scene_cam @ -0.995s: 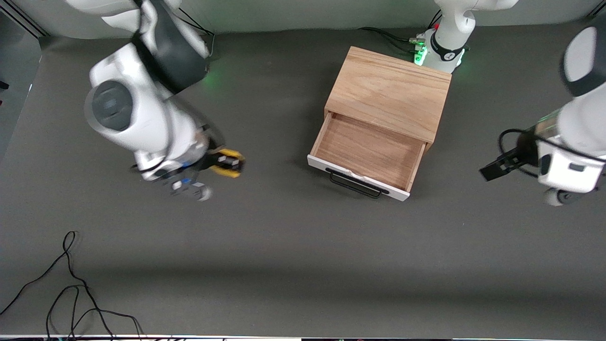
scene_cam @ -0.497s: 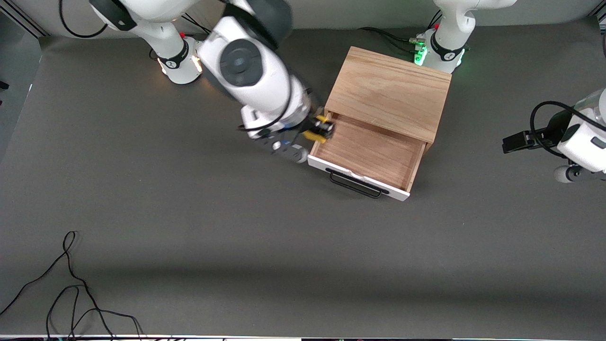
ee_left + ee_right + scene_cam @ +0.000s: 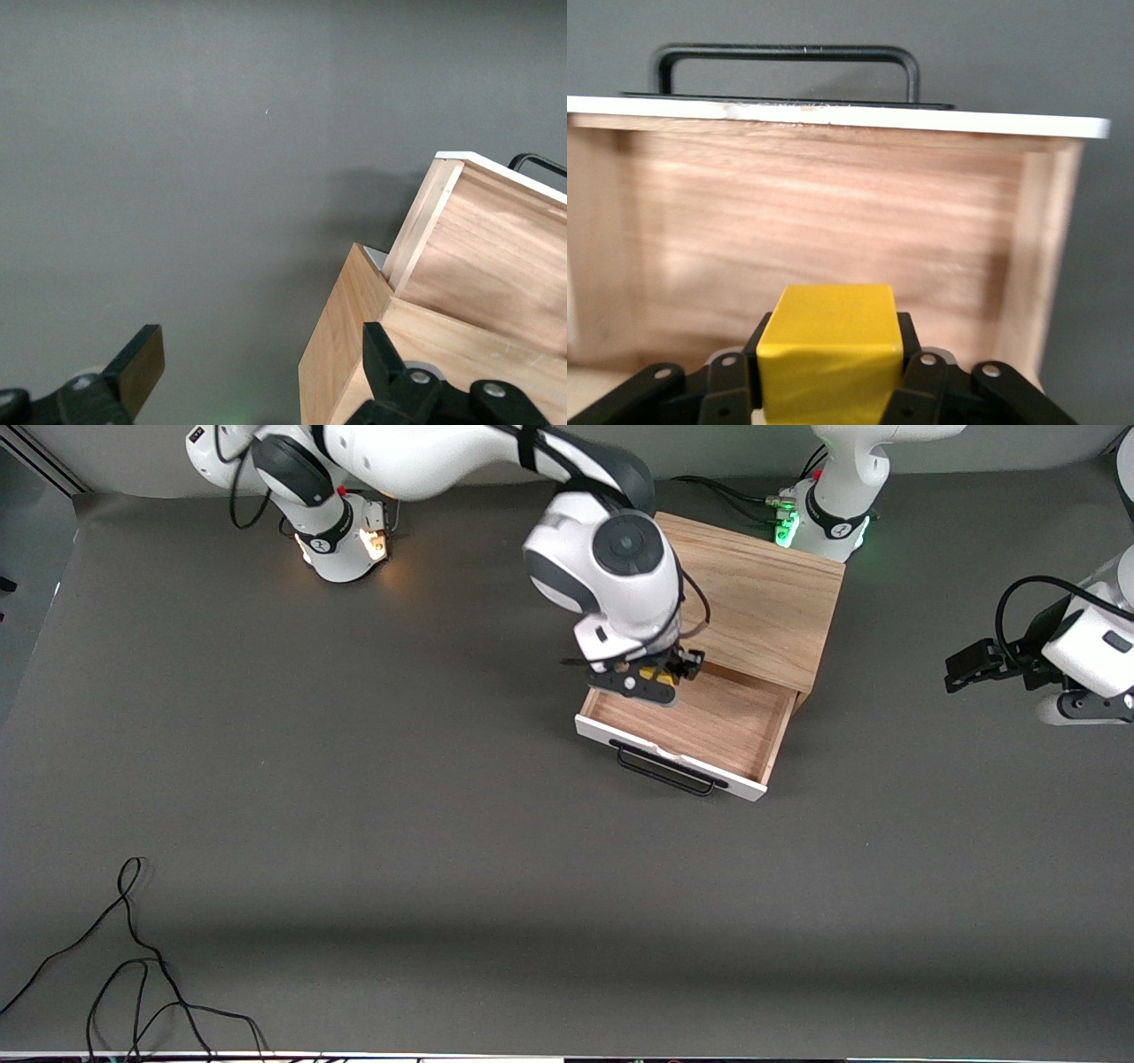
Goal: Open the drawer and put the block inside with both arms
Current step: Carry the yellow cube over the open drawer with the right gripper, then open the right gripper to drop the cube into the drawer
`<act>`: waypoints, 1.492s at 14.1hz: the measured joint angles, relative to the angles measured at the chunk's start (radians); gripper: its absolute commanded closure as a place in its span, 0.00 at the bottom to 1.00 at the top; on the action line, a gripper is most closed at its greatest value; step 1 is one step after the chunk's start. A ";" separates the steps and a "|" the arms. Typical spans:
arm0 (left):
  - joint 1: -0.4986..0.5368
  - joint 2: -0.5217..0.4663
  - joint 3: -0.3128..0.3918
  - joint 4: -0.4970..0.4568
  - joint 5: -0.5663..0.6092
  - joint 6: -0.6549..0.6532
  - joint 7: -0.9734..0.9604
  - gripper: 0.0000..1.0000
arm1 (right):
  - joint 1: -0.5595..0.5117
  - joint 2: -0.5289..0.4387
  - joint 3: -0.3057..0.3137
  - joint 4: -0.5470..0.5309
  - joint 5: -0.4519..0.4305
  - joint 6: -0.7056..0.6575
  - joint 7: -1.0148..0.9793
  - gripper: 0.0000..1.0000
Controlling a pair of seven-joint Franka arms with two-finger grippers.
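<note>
The drawer [image 3: 687, 731] stands pulled out of the oak box [image 3: 740, 593], its white front and black wire handle [image 3: 663, 771] turned toward the front camera, so the opening step looks finished. The tray is empty, with bare wood on its floor. What is left, as I judge it, is to lower the block, let it go inside the tray, and take the arm away; if the drawer must also be closed after, that is not done either.

The block [image 3: 830, 359] is not on the bench [image 3: 354, 824]. It is held in the right claw [image 3: 657, 677], which hangs over the part of the tray close to the box mouth. In the right wrist view the yellow cube sits between the two black fingers [image 3: 921, 376], which press on its sides, and the drawer floor and the white front are seen past it. I cannot tell how high the cube is above the wood. The right arm reaches from its base across the corner of the box, with the wrist bent down over the tray.

The left claw [image 3: 974, 666] waits at the left arm's end of the bench, well apart from the box. In its own wrist view the fingers [image 3: 142, 363] are spread wide with nothing between them, and a corner of the box shows beside them.
</note>
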 measured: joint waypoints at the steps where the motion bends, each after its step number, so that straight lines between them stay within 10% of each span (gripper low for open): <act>1: 0.003 -0.003 0.000 0.001 0.000 0.001 0.006 0.00 | -0.001 0.021 -0.001 0.001 -0.008 0.022 0.000 0.90; 8: 0.007 -0.010 -0.011 0.017 0.000 0.012 0.011 0.00 | 0.019 0.081 -0.003 0.004 -0.075 0.111 0.022 0.85; 13: 0.007 -0.006 -0.012 0.034 0.000 0.014 0.011 0.00 | 0.032 0.113 -0.004 0.008 -0.084 0.148 0.054 0.35; 15: 0.007 -0.003 -0.012 0.034 0.000 0.014 0.011 0.00 | 0.038 0.112 -0.004 0.013 -0.088 0.148 0.064 0.01; 21: 0.007 0.003 -0.010 0.043 0.000 0.007 0.012 0.00 | 0.048 0.114 -0.004 0.015 -0.135 0.145 0.093 0.00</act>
